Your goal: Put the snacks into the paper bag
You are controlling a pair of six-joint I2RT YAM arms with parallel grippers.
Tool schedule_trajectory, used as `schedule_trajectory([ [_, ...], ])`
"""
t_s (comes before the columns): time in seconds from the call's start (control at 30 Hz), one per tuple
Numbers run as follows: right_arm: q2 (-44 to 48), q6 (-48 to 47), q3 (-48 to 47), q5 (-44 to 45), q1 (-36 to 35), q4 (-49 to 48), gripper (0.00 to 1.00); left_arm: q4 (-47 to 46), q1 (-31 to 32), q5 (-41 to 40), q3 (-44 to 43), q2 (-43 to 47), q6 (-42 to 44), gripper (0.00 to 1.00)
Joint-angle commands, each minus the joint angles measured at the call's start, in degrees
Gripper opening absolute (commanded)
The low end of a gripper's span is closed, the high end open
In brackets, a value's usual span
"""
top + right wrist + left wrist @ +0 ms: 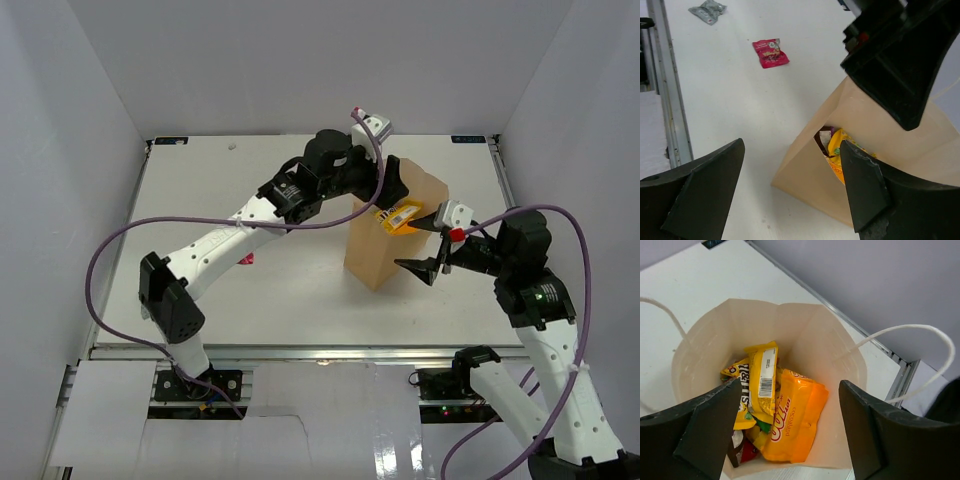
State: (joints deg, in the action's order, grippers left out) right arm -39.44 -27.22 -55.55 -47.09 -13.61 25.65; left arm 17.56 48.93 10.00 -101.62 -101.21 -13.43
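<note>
Mostly, the job looked done: the paper bag (378, 255) stood upright mid-table with an orange pouch (790, 422), a yellow bar (762, 372) and several other packets piled inside. The left gripper (790, 385) hung over its mouth, jaws spread and empty. The right gripper (791, 146), likewise spread and empty, waited just beside the bag. A red packet (770, 52) and a silvery packet (707, 11) lay loose on the table (730, 105), well apart from the bag, not yet packed.

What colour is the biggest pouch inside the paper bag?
Orange pouch, red lettering; clearest in left wrist view.
</note>
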Motion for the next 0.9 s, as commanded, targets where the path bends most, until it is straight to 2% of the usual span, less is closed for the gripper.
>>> schedule_trajectory([
  [0.0,-3.17,-1.52,-2.54,-6.78,0.07,-0.34,0.83,1.16,-0.06,-1.99,1.05,11.09,2.53,0.89],
  [0.07,-4.67,-1.95,-3.33,-8.79,-0.02,-0.42,0.83,1.33,-0.06,-6.62,4.84,15.49,3.58,0.90],
  [0.13,-7.31,-2.13,-4.65,-9.60,-1.24,-0.34,0.83,1.60,-0.06,-11.55,12.39,23.22,4.02,0.92],
  [0.17,-8.27,-3.26,-5.26,-9.51,-2.12,0.19,0.83,1.77,-0.15,-16.54,15.20,25.95,4.20,0.93],
  [0.23,-11.09,-4.24,-6.32,-7.50,-6.75,0.72,0.83,2.30,-0.15,-21.49,23.78,34.01,4.64,0.97],
  [0.3,-14.50,-5.90,-8.60,0.21,-12.29,1.42,0.83,3.96,-0.41,-28.76,29.00,38.96,3.95,0.98],
  [0.33,-15.92,-6.52,-9.39,3.38,-19.11,1.68,0.83,4.58,-0.50,-31.07,31.46,41.33,3.33,0.98],
  [0.37,-17.58,-7.14,-11.14,10.02,-22.40,2.29,0.83,5.89,-0.76,-33.53,35.92,45.71,2.54,0.98],
  [0.47,-26.80,-6.71,-14.75,20.23,-32.52,2.91,0.83,8.18,-0.94,-41.71,42.71,53.53,0.17,0.98],
  [0.57,-39.63,-3.99,-22.39,28.16,-37.27,3.27,0.81,10.90,-0.85,-50.41,45.72,58.57,-2.03,0.98],
  [0.63,-50.78,-1.09,-31.43,30.04,-38.94,5.54,0.80,11.00,-0.94,-55.06,49.05,63.66,-2.21,0.98],
  [0.77,-71.15,5.94,-48.57,30.65,-40.27,9.59,0.82,8.63,-0.85,-59.38,53.98,70.87,-0.72,0.98],
  [0.87,-79.80,11.39,-60.88,33.89,-41.41,9.51,0.86,7.49,-0.85,-60.36,56.09,74.48,0.42,0.98],
])
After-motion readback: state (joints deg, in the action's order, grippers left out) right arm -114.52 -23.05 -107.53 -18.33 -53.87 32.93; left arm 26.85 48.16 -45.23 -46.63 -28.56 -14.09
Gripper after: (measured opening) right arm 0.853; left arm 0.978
